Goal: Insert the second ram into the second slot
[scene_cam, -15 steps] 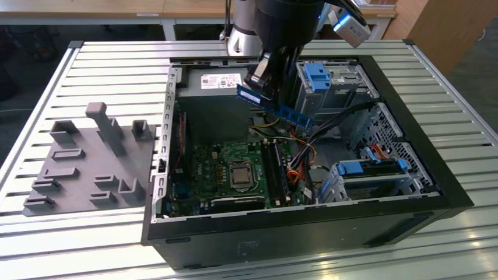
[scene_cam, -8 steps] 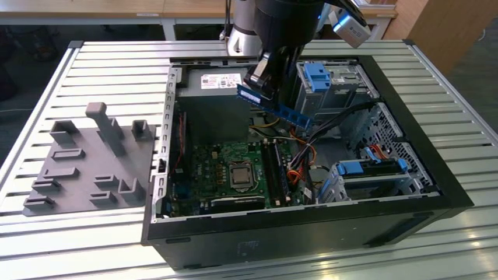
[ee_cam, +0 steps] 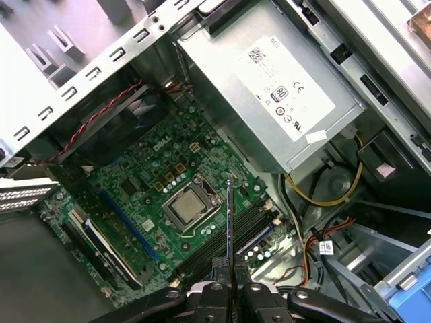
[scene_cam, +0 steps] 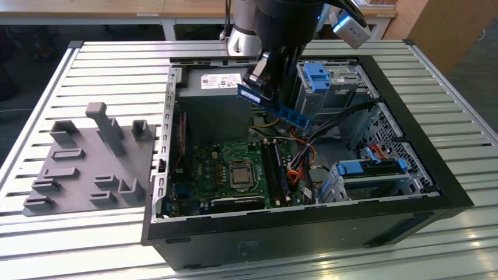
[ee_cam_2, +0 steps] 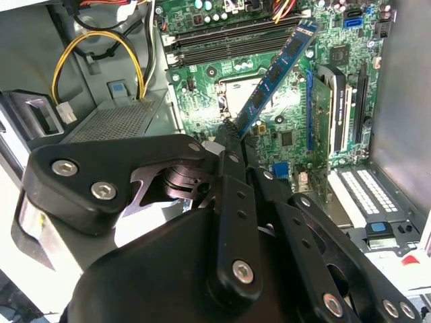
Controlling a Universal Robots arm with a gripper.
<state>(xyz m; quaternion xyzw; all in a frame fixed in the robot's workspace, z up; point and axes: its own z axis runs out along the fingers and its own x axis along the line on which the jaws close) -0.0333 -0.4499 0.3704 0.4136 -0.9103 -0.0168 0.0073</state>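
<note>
While the exterior view shows the hand (scene_cam: pixel 262 80) clamped on the second ram (scene_cam: pixel 274 106), tilted above the open computer case (scene_cam: pixel 311 233), the first wrist view catches it edge-on (a thin line) over the memory slots (ee_cam: pixel 254 234).

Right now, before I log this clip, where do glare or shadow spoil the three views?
Exterior view: glare on the table slats, the board shaded inside the case. Second wrist view: the dark claw looms in the foreground, a blown-out white patch beside it, the ram it grips well lit. First wrist view: the power supply bright, deep shadow beyond the board's edge.
</note>
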